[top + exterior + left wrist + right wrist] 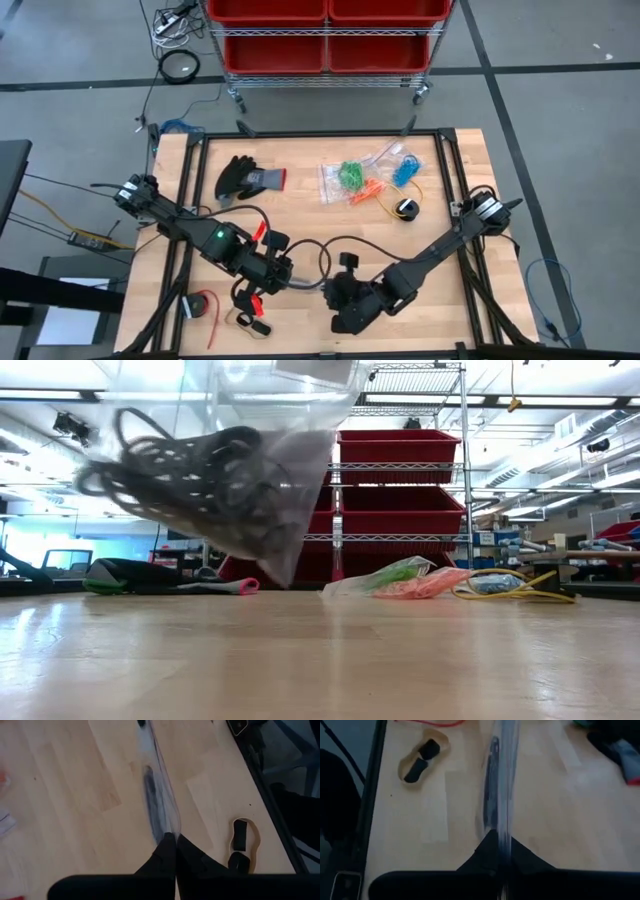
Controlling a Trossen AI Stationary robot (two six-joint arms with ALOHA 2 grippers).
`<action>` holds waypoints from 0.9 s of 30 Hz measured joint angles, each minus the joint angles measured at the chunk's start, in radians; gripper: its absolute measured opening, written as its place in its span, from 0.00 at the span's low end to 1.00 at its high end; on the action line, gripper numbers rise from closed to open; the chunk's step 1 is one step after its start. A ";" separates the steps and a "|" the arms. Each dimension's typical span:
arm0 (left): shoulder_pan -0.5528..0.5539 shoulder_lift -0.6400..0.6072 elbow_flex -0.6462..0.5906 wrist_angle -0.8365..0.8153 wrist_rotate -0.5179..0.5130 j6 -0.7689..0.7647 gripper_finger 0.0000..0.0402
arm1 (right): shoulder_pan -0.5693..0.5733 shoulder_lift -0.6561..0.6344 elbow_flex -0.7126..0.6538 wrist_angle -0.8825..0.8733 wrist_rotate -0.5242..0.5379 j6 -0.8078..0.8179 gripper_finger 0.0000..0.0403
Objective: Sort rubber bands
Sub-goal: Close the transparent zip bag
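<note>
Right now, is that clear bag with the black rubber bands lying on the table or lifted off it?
Lifted. In the low view the clear bag of black rubber bands hangs above the table, pinched by both grippers.

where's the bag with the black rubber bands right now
The clear bag of black rubber bands hangs above the table's near edge, pinched between the left end effector and right end effector.

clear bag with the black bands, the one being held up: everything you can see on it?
The clear plastic bag is thin, see-through film, bunched with black rubber bands inside. It hangs tilted above the table, its lower corner well clear of the wood. The left hand and right hand are each shut on its edge, stretching it between them.
</note>
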 joint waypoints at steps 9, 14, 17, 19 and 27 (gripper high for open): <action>0.000 0.000 0.000 -0.019 -0.005 -0.007 0.00 | 0.073 -0.053 0.000 -0.179 0.061 0.158 0.00; 0.000 0.000 0.000 -0.016 -0.006 -0.007 0.00 | 0.091 -0.069 0.000 -0.183 0.078 0.166 0.00; 0.000 0.000 0.000 -0.015 -0.006 -0.008 0.00 | 0.094 -0.072 0.000 -0.147 0.089 0.156 0.01; 0.000 0.000 0.000 -0.015 -0.007 -0.008 0.00 | 0.095 -0.072 0.000 -0.088 0.095 0.113 0.03; 0.000 0.000 0.000 -0.010 -0.008 -0.008 0.00 | 0.074 -0.072 0.000 0.124 0.106 -0.062 0.29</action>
